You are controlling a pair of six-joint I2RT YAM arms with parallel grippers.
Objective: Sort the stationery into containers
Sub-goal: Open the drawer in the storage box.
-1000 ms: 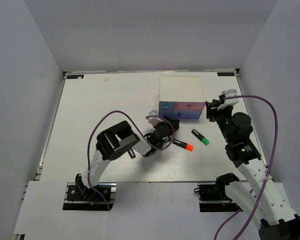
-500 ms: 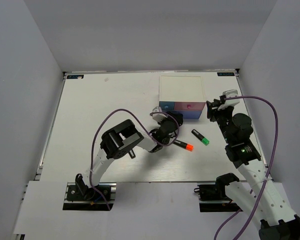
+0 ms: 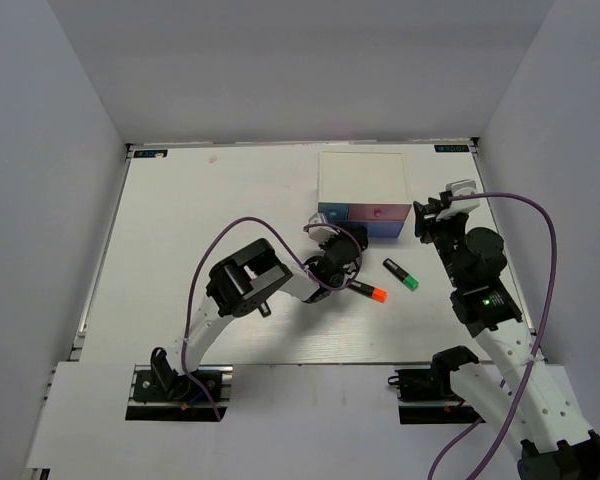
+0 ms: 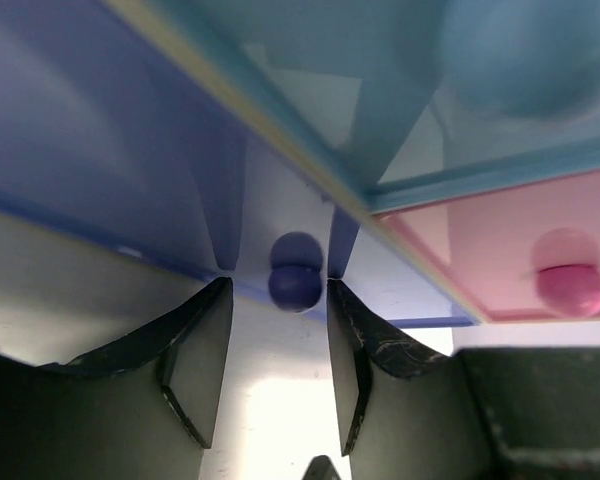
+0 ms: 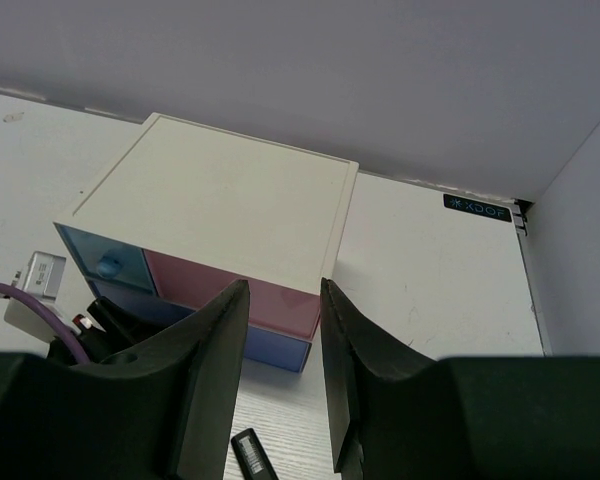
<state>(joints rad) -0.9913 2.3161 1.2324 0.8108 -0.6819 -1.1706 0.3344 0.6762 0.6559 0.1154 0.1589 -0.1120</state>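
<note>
Two left hand (image 4: 276, 290) fingers (image 4: 195, 365) flank the lavender knob (image 4: 295, 275), gaps narrow.

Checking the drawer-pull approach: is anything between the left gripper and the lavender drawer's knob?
Nothing visible. In the left wrist view the knob of the lavender drawer sits in the gap between the open fingers of the left gripper, with nothing in front of it. Whether a finger touches it can't be told.

White table (image 3: 180, 240), drawer organiser (image 3: 365, 178) (far side), orange-ended marker (image 3: 367, 291), green-ended marker (image 3: 401, 275)
</note>
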